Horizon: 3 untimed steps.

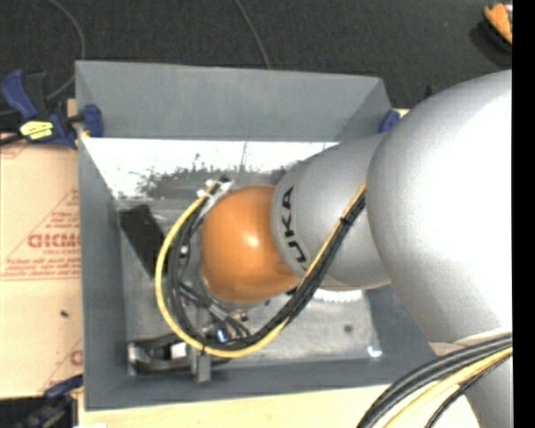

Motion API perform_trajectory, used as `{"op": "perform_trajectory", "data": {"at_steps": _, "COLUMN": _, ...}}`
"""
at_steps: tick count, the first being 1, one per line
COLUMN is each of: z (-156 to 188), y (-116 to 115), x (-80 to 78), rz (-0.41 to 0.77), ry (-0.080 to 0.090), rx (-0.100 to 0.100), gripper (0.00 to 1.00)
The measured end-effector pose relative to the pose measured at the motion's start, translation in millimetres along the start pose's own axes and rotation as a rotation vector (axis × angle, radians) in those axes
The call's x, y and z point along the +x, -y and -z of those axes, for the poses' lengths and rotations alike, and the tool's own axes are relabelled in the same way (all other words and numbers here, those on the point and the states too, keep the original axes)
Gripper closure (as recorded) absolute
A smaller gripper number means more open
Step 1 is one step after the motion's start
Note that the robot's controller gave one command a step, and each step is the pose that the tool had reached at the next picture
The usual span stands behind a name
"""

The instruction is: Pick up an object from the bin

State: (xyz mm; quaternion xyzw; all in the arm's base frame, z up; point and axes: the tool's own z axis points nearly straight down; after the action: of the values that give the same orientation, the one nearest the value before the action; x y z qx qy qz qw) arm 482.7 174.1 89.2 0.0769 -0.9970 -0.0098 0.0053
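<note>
The gripper (205,339) hangs low in the bin (98,266), under the orange wrist cover (241,243) and just beside a dark, silvery object (153,353) at the lower left. Whether it is released or clenched cannot be told. The reach is judged in hand; closing and lifting would be called for next.

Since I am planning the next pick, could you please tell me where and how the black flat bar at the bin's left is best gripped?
Probably the black bar across its narrow width at its exposed upper half, coming straight from above: it lies flat on the bin floor, and its lower end is close by the arm's cables.
</note>
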Motion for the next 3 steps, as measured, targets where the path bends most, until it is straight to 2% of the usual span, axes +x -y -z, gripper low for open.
{"op": "perform_trajectory", "data": {"at_steps": 1, "z": -1.9, "y": -2.6, "x": -2.4, "rz": 0.000, "ry": 0.017, "rx": -0.005, "gripper": 0.00}}
{"op": "perform_trajectory", "data": {"at_steps": 2, "z": 10.6, "y": -41.3, "x": 3.0, "rz": 0.033, "ry": 0.003, "rx": -0.003, "gripper": 0.00}}
{"op": "perform_trajectory", "data": {"at_steps": 3, "z": -17.5, "y": 4.4, "x": 5.5, "rz": -0.110, "ry": 0.028, "rx": -0.008, "gripper": 0.00}}
